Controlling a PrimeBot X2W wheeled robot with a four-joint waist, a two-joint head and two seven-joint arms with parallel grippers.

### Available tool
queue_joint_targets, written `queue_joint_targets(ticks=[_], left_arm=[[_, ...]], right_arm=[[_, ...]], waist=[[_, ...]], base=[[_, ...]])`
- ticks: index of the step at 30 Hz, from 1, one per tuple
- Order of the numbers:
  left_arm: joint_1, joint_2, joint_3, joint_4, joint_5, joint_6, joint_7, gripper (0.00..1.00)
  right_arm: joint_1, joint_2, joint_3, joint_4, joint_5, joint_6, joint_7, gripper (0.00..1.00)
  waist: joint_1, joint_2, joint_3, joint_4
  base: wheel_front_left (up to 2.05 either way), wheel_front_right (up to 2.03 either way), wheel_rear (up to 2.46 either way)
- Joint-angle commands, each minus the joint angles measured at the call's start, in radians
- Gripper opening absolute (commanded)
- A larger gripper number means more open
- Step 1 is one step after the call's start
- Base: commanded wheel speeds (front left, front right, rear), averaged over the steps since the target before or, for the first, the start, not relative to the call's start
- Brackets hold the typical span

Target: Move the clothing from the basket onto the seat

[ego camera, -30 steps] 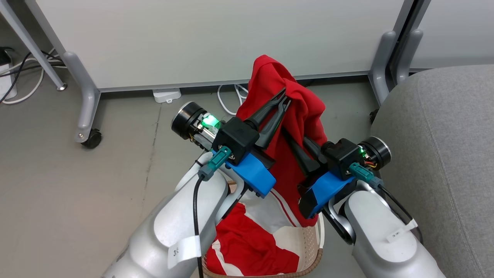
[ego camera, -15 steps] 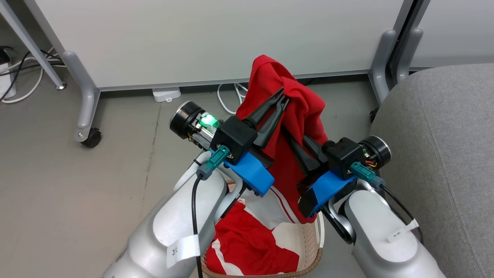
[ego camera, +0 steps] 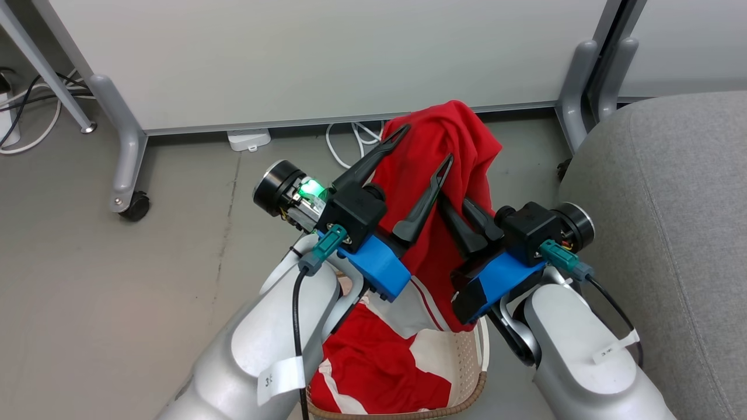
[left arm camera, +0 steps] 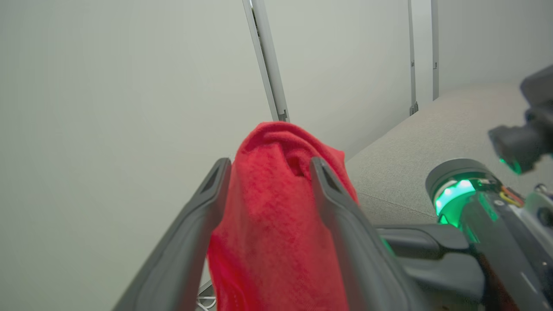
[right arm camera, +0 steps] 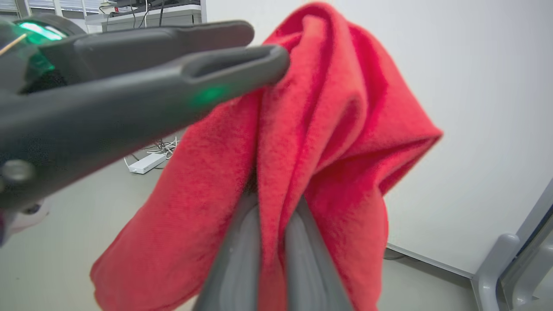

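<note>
A red piece of the clothing (ego camera: 449, 131) hangs lifted above the basket (ego camera: 470, 356), pinched low down by my right gripper (ego camera: 456, 203), whose fingertips are buried in the cloth. My left gripper (ego camera: 426, 143) stands open around its upper fold, fingers spread either side. In the left wrist view the red cloth (left arm camera: 268, 216) sits loose between the parted fingers (left arm camera: 322, 181). In the right wrist view my right gripper (right arm camera: 270, 203) is shut on the fabric (right arm camera: 341, 112). A second red-and-white garment (ego camera: 373, 367) lies in the basket. The grey seat (ego camera: 671, 204) is at the right.
A white partition stands behind on grey legs, one with a black caster (ego camera: 135, 207). A white power strip (ego camera: 250, 140) and loose cables lie on the grey floor beneath it. Another grey leg (ego camera: 575, 87) stands beside the seat's far corner.
My left gripper has opened and let go of the red garment. The cloth's top has slumped to the right and now hangs from the right gripper alone.
</note>
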Motion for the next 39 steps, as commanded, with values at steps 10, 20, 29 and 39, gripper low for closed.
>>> queue_joint_targets(ticks=[10,20,29,39], left_arm=[[0.021,0.001,0.017,-0.002,0.017,0.003,-0.005,1.0],[0.064,0.022,0.03,-0.038,0.037,0.005,-0.005,1.0],[0.079,0.036,0.031,-0.07,0.059,0.0,-0.005,1.0],[0.072,0.04,0.011,-0.076,0.081,-0.009,-0.005,1.0]], right_arm=[[0.021,-0.002,-0.059,-0.028,0.018,0.0,0.0,0.0],[0.064,-0.002,-0.169,-0.095,-0.022,0.0,0.0,0.0],[0.099,-0.008,-0.286,-0.189,-0.047,0.0,0.0,0.0],[0.169,-0.004,-0.375,-0.289,-0.041,0.0,0.0,0.0]], waist=[[0.0,0.0,0.01,-0.019],[0.0,0.0,0.044,-0.126],[0.0,0.0,0.102,-0.27],[0.0,0.0,0.139,-0.409]], base=[[0.0,0.0,0.0],[0.0,0.0,0.0],[0.0,0.0,0.0],[0.0,0.0,0.0]])
